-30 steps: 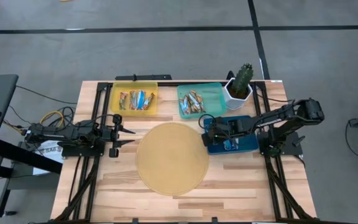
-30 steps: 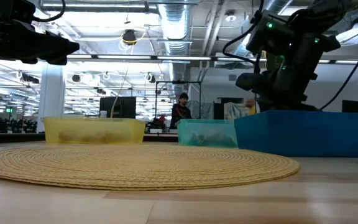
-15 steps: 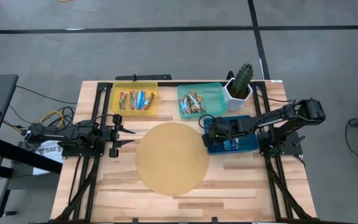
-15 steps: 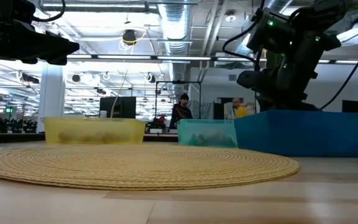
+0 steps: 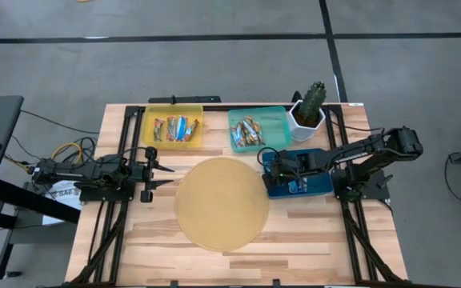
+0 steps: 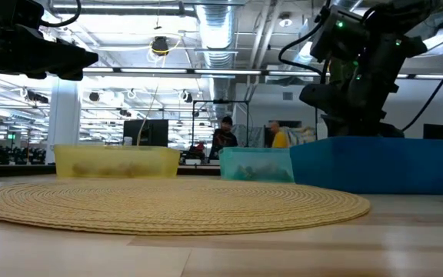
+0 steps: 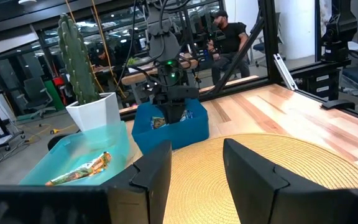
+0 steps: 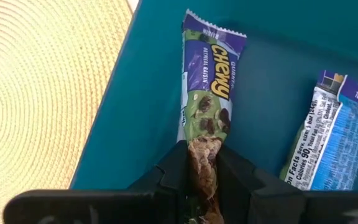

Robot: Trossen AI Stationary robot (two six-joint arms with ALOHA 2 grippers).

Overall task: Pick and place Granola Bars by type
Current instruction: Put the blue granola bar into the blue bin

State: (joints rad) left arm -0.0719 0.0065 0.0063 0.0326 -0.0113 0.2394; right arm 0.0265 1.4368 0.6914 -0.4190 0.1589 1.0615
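Two arms are in view. Right gripper point(image 8: 202, 180) sits low inside the blue tray point(image 5: 314, 186), fingers closed tight on the end of a purple-wrapped granola bar point(image 8: 207, 106); a second bar point(image 8: 332, 134) lies just beside it. Left gripper point(image 5: 160, 168) waits at the woven mat's point(image 5: 221, 204) left edge, fingers parted and holding nothing

Even, bright overhead light over table point(image 5: 222, 240) in high view; shadows soft and short. Low view backlit by ceiling strip lights at 12 o'clock; arms rendered as dark silhouettes, foreground wood blurred. Left wrist view: near fingers point(image 7: 151, 177) out of focus, background moderately sharp. Right wrist view: sharp wrapper print, mild glare on shiny wrapper point(image 8: 209, 87), fingers soft.
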